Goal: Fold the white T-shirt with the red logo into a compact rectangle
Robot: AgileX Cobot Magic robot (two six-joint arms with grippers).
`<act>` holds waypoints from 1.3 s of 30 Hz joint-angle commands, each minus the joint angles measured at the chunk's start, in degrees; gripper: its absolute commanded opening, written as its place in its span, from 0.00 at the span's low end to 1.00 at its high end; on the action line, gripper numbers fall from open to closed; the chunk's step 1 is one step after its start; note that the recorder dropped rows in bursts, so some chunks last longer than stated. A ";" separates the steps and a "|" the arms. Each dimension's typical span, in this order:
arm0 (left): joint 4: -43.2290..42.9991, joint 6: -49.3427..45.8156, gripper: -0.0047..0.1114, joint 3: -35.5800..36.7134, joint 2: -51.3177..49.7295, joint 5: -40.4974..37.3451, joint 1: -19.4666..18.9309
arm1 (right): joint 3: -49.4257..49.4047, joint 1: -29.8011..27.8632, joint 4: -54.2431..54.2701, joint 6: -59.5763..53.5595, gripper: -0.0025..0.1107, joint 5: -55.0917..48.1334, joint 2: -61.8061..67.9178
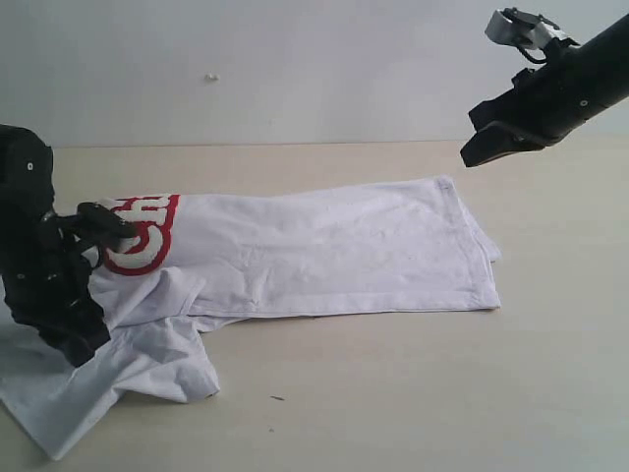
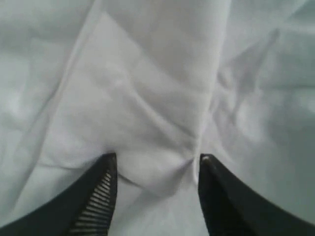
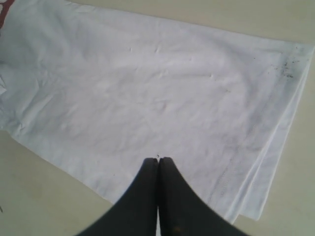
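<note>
The white T-shirt [image 1: 324, 256] lies folded lengthwise into a long band on the table, with a sleeve [image 1: 147, 364] spread out at the front left. Part of the red logo [image 1: 138, 236] shows at the band's left end, beside the left arm; in the right wrist view only a red sliver of the logo [image 3: 4, 10] shows. My left gripper [image 2: 157, 160] is open, its fingertips [image 2: 109, 162] pressed down on wrinkled white fabric [image 2: 147, 98]. In the exterior view the left gripper [image 1: 81, 346] is low over the sleeve area. My right gripper [image 1: 474, 155] hangs high above the shirt's right end, shut [image 3: 158, 160] and empty.
The beige table [image 1: 413, 393] extends in front of and to the right of the shirt. A pale wall [image 1: 295, 59] stands behind it. The shirt's hem edge [image 3: 275, 162] lies in layers at the right end. A small dark speck [image 1: 277, 398] sits on the table.
</note>
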State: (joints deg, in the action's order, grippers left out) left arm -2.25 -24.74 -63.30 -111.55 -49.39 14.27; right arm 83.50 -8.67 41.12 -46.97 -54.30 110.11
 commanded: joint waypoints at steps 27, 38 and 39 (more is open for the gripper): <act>15.83 -6.52 0.54 -1.91 -0.41 5.21 -9.34 | 0.28 0.00 0.37 -0.93 0.02 1.09 -0.56; 16.49 -6.75 0.54 -2.03 -1.73 4.07 -9.78 | 0.28 0.00 0.26 -0.93 0.02 1.32 -0.56; 16.49 -7.22 0.54 -2.03 -1.83 2.73 -9.78 | 0.28 0.00 0.26 -0.93 0.02 1.32 -0.56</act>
State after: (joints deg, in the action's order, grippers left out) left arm 13.78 -31.51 -65.17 -112.75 -43.50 4.71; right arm 83.50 -8.67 41.12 -47.31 -53.29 110.11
